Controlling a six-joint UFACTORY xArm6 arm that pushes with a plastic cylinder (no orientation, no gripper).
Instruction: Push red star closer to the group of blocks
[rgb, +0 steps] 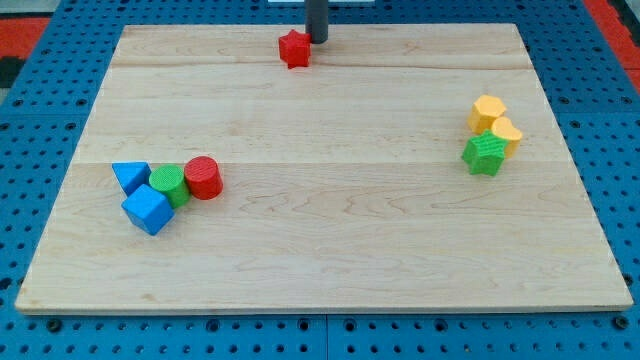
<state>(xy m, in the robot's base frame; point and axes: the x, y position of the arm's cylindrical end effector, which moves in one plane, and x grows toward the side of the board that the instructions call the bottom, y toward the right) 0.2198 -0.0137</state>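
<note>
The red star (294, 48) lies near the top edge of the wooden board (330, 240), a little left of centre. My tip (317, 40) stands just to the star's right and slightly above it, touching or almost touching it. A group of blocks sits at the lower left: a blue triangle (130, 176), a blue cube (148, 210), a green cylinder (169, 186) and a red cylinder (203, 177), packed together. The star is far from this group.
A second cluster sits at the view's right: a yellow hexagon (487, 111), a yellow heart-like block (507, 133) and a green star (485, 154). Blue pegboard (40, 150) surrounds the board.
</note>
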